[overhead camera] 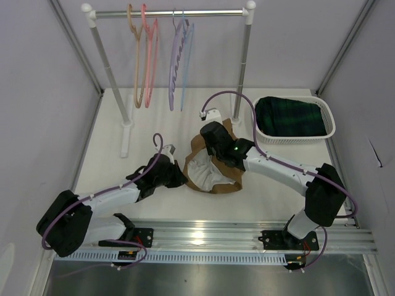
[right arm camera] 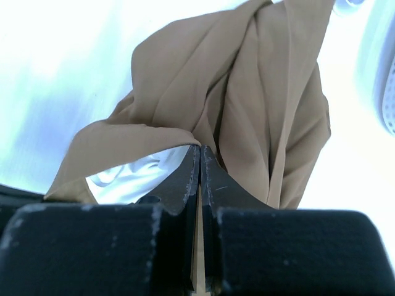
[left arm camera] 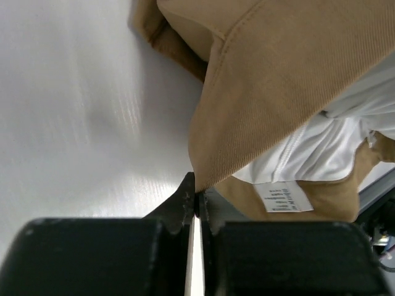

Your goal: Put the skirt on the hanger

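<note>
The tan-brown skirt (overhead camera: 213, 169) lies bunched at the table's middle, its white lining facing up. My left gripper (overhead camera: 179, 179) is shut on the skirt's left edge; in the left wrist view the gripper (left arm camera: 197, 198) pinches the brown hem (left arm camera: 259, 105) at the fingertips. My right gripper (overhead camera: 216, 148) is shut on the skirt's upper part; in the right wrist view the gripper (right arm camera: 200, 150) holds a fold of the skirt (right arm camera: 247, 111). The thin lavender-blue hanger (overhead camera: 186, 61) hangs on the rail at the back, apart from both grippers.
A white rack (overhead camera: 170, 12) stands at the back with a tan hanger (overhead camera: 136, 55), a pink hanger (overhead camera: 150, 58) and a notched lavender hanger (overhead camera: 175, 61). A white basket (overhead camera: 330, 120) with dark green plaid cloth (overhead camera: 290, 117) sits at the right.
</note>
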Robot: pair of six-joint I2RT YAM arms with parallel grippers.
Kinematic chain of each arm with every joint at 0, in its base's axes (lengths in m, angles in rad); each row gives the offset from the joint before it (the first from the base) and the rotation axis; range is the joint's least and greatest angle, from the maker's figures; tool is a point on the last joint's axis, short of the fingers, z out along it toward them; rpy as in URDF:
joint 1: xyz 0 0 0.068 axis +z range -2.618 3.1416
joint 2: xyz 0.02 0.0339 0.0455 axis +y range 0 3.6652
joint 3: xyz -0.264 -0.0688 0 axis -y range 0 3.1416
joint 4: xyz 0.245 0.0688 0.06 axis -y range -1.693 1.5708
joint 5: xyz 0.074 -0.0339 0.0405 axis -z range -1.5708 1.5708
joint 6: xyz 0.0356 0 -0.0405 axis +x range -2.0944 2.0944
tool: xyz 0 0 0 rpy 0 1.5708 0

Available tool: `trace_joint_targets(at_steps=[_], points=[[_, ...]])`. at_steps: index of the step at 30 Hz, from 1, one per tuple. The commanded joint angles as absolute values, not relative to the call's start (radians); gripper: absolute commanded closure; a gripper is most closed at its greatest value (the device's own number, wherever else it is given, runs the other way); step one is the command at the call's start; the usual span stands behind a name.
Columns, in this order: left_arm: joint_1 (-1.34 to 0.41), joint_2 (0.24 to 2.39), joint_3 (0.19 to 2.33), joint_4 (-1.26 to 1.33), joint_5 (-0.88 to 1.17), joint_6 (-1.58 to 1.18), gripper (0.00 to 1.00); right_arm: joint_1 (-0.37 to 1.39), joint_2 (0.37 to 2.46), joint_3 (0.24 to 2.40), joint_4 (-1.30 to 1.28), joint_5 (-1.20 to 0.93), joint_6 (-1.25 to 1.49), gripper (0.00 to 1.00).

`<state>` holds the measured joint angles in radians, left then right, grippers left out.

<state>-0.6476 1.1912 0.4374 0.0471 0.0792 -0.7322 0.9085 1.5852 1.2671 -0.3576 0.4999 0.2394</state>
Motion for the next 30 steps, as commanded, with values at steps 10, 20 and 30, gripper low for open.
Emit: trace_joint_targets(at_steps=[10,20,30], points=[[-0.652,1.115,0.598,-0.063,-0.109,-0.583,0.32,0.927,1.644,1.296,-0.290,0.434,0.216,1.00],[-0.647,1.330,0.764,-0.114,-0.190,-0.404,0.45,0.925,1.640,1.298,-0.293,0.402,0.215,1.00],[-0.649,1.459,0.879,-0.109,-0.091,-0.374,0.90,0.801,1.715,1.295,-0.239,0.333,0.219,1.00]])
